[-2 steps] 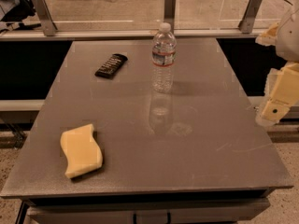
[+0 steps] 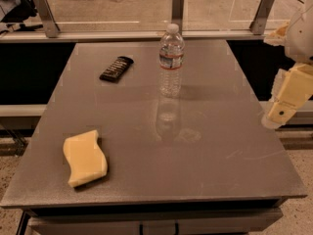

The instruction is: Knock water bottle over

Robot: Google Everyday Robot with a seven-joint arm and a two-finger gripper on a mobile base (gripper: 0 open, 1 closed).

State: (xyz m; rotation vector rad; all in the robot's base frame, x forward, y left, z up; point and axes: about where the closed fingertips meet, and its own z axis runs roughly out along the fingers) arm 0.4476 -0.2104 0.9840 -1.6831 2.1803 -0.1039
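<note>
The bottle (image 2: 171, 62) stands upright, far middle of the desk (image 2: 220, 146). It looks light, stiff and tippy, so a push near the cap (image 2: 172, 28) should topple it. The hand (image 2: 286, 102) hangs off the right edge; it is open.

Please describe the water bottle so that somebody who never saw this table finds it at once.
Look at the grey table, in its far half, near the middle. The water bottle stands upright there, right of the black remote and apart from the gripper, which hangs beyond the table's right edge. It is the only tall, clear thing, with a white cap.
</note>
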